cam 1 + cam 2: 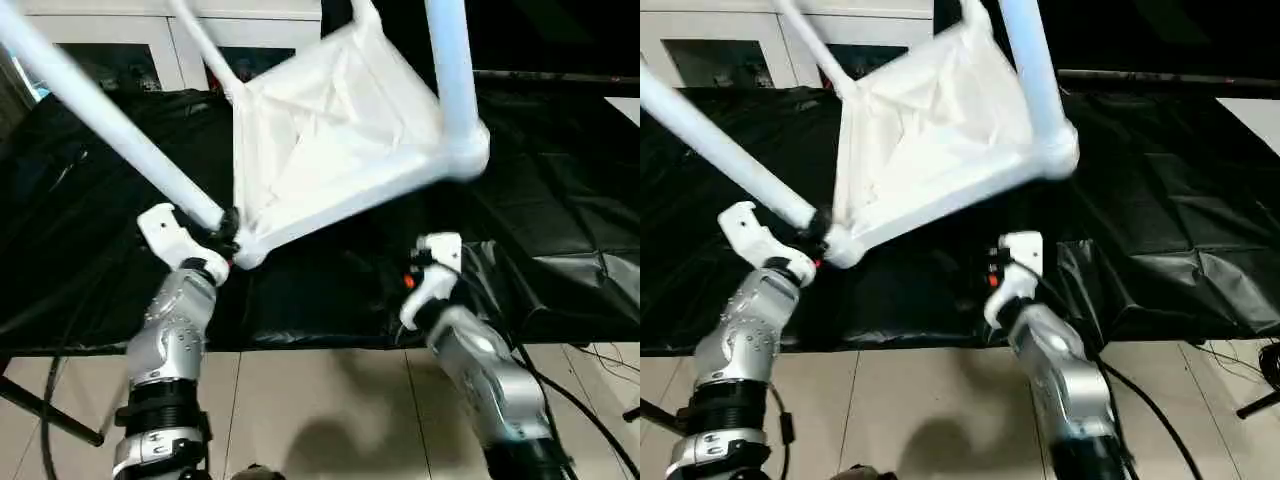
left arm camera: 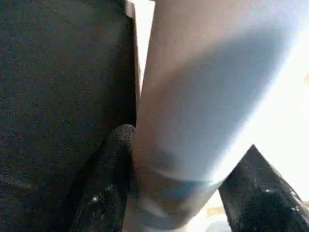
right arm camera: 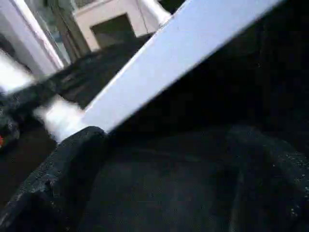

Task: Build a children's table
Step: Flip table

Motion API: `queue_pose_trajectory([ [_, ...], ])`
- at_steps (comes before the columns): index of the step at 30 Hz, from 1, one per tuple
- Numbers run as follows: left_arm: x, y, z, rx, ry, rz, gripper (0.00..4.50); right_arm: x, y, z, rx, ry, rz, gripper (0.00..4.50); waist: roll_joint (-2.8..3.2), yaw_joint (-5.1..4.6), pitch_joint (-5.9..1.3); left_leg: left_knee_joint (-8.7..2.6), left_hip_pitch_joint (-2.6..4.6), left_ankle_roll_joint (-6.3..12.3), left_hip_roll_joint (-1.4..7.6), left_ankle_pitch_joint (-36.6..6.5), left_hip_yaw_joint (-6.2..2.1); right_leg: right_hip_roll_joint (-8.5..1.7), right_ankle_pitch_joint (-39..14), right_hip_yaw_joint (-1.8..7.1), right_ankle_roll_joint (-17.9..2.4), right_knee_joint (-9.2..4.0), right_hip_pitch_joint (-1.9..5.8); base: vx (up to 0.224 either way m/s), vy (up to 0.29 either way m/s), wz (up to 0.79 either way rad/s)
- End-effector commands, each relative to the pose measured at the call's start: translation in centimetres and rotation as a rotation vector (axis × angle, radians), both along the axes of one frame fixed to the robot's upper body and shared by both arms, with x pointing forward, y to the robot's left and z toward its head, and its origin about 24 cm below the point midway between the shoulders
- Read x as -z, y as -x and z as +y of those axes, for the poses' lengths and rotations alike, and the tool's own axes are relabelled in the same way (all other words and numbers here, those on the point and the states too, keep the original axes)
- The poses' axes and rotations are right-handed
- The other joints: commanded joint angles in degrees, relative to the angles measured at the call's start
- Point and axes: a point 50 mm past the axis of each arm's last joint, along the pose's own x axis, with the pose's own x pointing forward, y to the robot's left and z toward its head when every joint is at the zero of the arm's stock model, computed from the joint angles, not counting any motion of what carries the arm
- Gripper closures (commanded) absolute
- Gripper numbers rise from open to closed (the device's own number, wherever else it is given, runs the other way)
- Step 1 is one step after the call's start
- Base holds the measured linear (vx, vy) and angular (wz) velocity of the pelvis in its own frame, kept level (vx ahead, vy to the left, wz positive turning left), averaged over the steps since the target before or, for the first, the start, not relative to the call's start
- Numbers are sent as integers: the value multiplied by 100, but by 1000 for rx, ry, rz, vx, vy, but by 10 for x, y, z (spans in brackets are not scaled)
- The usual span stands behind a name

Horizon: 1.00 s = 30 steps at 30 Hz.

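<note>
Left gripper sits at about 8 o'clock in the head views, clamped on a leg right where it enters the corner socket. Left wrist view confirms: black fingers on both sides of the white tube, touching it. That leg runs up toward 10 o'clock, off the picture's edge.

Table top is tilted, underside facing the camera, lifted off the black cloth, centred around 12 o'clock. Its low corner is at the left gripper; its near edge rises toward 2 o'clock to another socket with a second leg going straight up. A third leg slants up at 11 o'clock behind the top.

Right gripper at about 5 o'clock, below the top's near edge and apart from it, nothing between the fingers, spread wide. Right wrist view shows the near edge crossing above the fingers, not touching.

White cabinet along the far side at 11 o'clock. Tiled floor near the robot.
</note>
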Motion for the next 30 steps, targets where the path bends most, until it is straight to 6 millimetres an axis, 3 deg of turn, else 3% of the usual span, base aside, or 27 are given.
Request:
queue_pose_trajectory([
  [1,-12,-3,-13,51,35,-48,226,-3,-7,-3,50,-63,9,0,-27,7,-388,-514,179,191,754,-763,-342,-555,404,329,-1630,-282,143,0,0,0],
  [2,-14,-3,-19,67,28,-52,226,-7,-20,-2,118,-166,22,0,-58,35,-396,-490,198,273,756,-588,-322,-547,590,325,-1623,-275,140,0,0,0],
  [3,-15,-4,-20,69,33,-53,226,-9,-24,-2,137,-205,28,0,-31,16,-394,-503,171,319,757,-588,-331,-578,587,325,-1689,-252,153,0,0,0],
  [4,-15,-4,-21,72,34,-54,226,-11,-29,-2,163,-242,32,0,-18,42,-405,-492,201,313,756,-586,-316,-561,554,314,-1682,-259,127,0,0,0],
  [7,-16,-3,-22,72,44,-53,226,-14,-38,-1,187,-318,49,0,-47,51,-441,-435,173,508,745,-42,-308,-530,1087,288,-1687,-174,142,0,0,0],
  [9,-16,-2,-23,74,47,-50,226,-14,-46,2,176,-358,62,0,-61,61,-482,-377,194,627,724,183,-275,-525,1325,275,-1748,-142,122,0,0,0],
  [11,-16,-1,-24,78,45,-49,226,-16,-51,3,175,-395,72,0,-66,87,-453,-372,153,770,722,114,-249,-553,1177,277,-1789,-160,117,0,0,0],
  [17,-16,3,-27,98,48,-46,226,-19,-72,9,194,-426,117,0,-66,151,-441,-406,188,526,752,-308,-220,-542,551,275,-1771,-182,85,0,0,0],
  [20,-15,6,-29,119,49,-44,226,-22,-79,14,192,-449,137,0,-59,161,-436,-413,182,438,758,-332,-194,-529,523,275,-1737,-182,77,0,0,0],
  [23,-14,9,-31,134,46,-37,226,-23,-85,15,220,-471,158,0,-104,166,-443,-400,166,486,755,-201,-189,-538,661,273,-1725,-161,91,0,0,0],
  [24,-14,10,-31,136,45,-36,226,-24,-86,15,224,-485,161,26,-97,166,-449,-394,173,492,759,-205,-184,-539,659,274,-1730,-152,86,0,0,0],
  [30,-14,11,-29,131,42,-34,226,-23,-89,15,246,-502,168,77,-87,174,-446,-386,168,481,757,-292,-177,-543,523,276,-1704,-163,82,0,0,0],
])
